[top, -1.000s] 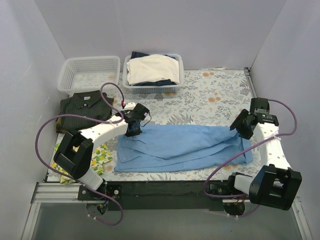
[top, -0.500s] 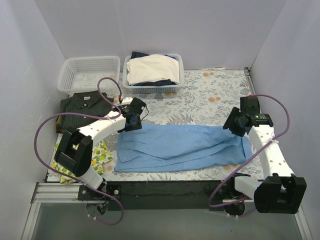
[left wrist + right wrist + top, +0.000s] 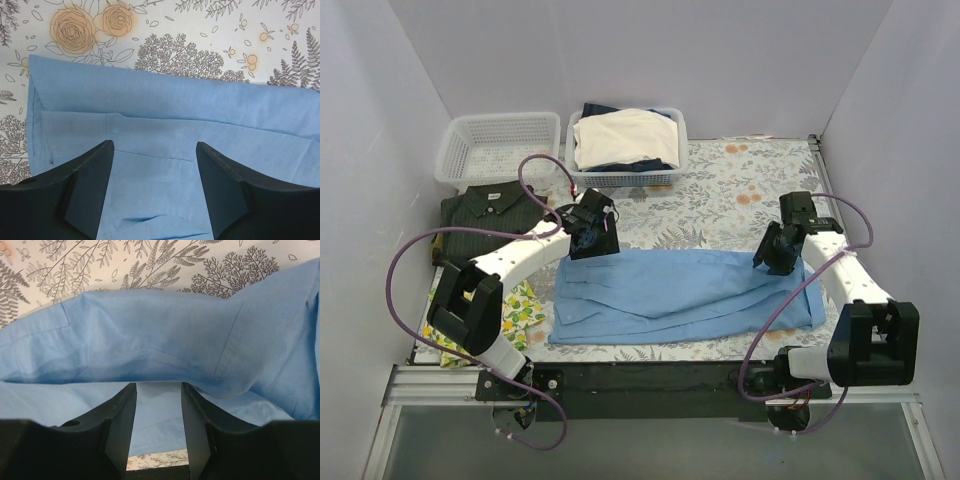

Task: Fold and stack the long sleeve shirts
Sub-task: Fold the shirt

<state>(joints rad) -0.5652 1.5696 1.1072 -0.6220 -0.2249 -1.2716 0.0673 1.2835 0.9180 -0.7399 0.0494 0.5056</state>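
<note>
A light blue shirt lies flat on the flower-printed bench, laid in a long band toward the front edge, as your two arms hang over its far side. The left pincer stands wide open above the band's far left corner, nothing between its fingers. The right pincer hovers over the far right part, fingers apart by a narrower gap and likewise gripping nothing. The band's long axis runs left to right across the bench, roughly parallel to the front edge; which end carries the collar cannot be made out. The dark pinstriped shirt sits folded at the left of the bench, collar toward the back wall, near the blue one's left end. The step in hand appears to be the crosswise fold that shortens the band. To do it well, drop each pincer straight down onto the cloth's edge, pinch through every layer rather than the top ply alone, lift only enough to clear the cloth, and carry the end along the long axis so the edges land square. Flatten the ridges at the right end first, or they will likely be folded in.
</note>
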